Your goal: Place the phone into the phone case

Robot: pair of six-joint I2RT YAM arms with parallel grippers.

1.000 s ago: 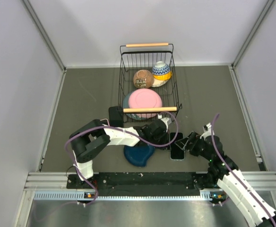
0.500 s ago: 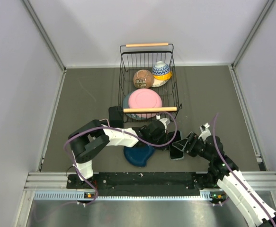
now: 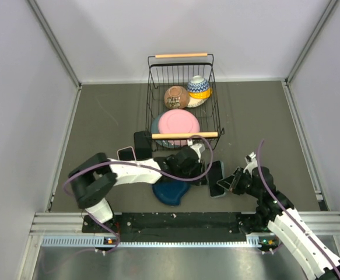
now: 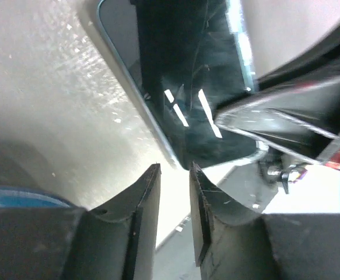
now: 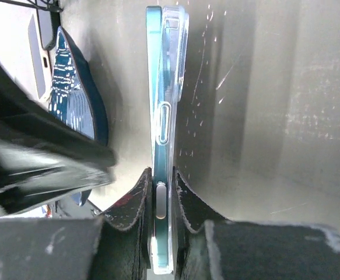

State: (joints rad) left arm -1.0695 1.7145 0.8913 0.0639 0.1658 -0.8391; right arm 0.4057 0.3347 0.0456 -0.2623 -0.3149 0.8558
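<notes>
**Phone pinched on edge by the right fingers; left fingers slightly apart**

Top view: the phone rests tilted on the grey worktop, at about 5 o'clock from the wire basket. The right gripper meets it from its 4 o'clock side. The left gripper sits at its 9 o'clock side, just past a blue dish.

Left wrist view: the fingers stand a narrow slit apart and grasp nothing. The phone's dark glass and pale rim fill the 12 o'clock area. One rounded corner lies right at the fingertips; whether it touches them cannot be told.

Right wrist view: the fingers are clenched on the phone's long side. Its teal frame runs straight toward 12 o'clock, and the clear phone case hugs its 3 o'clock face. The blue dish shows at 9 o'clock.
</notes>
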